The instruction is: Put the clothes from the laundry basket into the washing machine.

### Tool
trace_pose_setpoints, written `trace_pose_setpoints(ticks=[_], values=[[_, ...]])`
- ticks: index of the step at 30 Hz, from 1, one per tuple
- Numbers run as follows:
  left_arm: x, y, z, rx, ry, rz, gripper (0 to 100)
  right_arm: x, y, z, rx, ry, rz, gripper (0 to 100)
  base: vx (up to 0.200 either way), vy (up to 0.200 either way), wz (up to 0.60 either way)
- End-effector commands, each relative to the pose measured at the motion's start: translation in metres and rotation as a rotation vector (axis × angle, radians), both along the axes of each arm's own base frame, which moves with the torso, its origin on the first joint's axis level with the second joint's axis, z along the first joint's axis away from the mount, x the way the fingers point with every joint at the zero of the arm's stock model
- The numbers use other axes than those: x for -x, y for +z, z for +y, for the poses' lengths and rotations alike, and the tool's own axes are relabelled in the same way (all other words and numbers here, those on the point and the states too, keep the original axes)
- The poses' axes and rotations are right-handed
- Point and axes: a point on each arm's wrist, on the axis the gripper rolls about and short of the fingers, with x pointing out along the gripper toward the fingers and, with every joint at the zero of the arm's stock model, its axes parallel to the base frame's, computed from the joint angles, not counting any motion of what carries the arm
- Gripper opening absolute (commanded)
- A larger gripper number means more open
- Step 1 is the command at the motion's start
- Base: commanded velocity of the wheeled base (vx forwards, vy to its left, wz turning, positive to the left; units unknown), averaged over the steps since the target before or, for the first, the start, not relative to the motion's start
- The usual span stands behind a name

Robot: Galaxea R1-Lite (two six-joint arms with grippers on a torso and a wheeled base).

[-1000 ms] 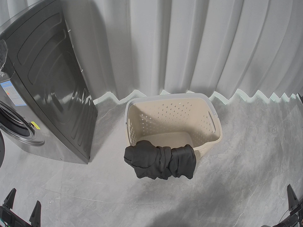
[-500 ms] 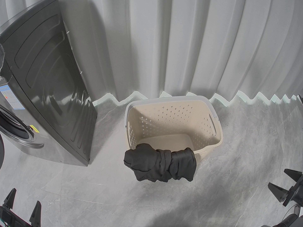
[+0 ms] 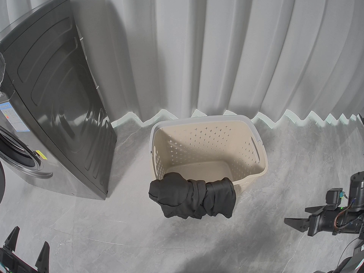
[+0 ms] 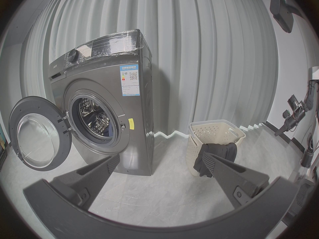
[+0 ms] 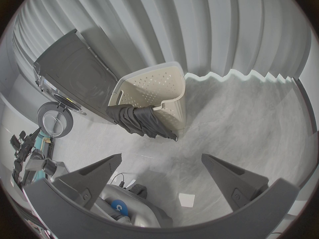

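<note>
A dark grey garment drapes over the near rim of the beige perforated plastic laundry basket, beside the grey washing machine. The left gripper and right gripper hang spread and empty.

washing machine — cropped, laundry basket rim part-covered

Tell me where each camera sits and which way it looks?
Head view: on the robot's head, looking forward and down at the laundry basket, dark clothes draped over its near rim; left gripper and right gripper show low.
Left wrist view: on the left wrist, facing the washing machine and its open door; left gripper open, close up.
Right wrist view: on the right wrist, looking down at the laundry basket; right gripper open, close up.
All share laundry basket, dark clothes, washing machine.
</note>
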Motion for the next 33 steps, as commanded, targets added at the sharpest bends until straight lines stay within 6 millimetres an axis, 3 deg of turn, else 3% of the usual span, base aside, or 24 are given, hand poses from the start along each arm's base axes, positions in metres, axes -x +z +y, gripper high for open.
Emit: trace_pose_setpoints(ticks=[1,7,20,26,33], values=[[0.000,-0.005,0.000,0.001,0.001,0.003,100,-0.029,-0.028,0.033,0.033,0.024,0.136,100,0.000,0.000,0.00],[0.000,-0.005,0.000,0.003,0.001,0.003,100,-0.060,-0.036,0.052,0.055,0.004,0.106,100,0.000,0.000,0.00],[0.000,-0.005,0.000,0.004,0.002,0.003,100,-0.101,-0.065,0.091,0.053,0.016,0.045,100,0.000,0.000,0.00],[0.000,-0.005,0.000,0.004,0.002,0.003,100,-0.116,-0.069,0.102,0.042,0.026,0.028,100,-0.200,0.000,0.00],[0.000,-0.005,0.000,0.004,0.001,0.003,100,-0.138,-0.077,0.115,0.030,0.025,0.007,100,0.000,0.000,0.00]])
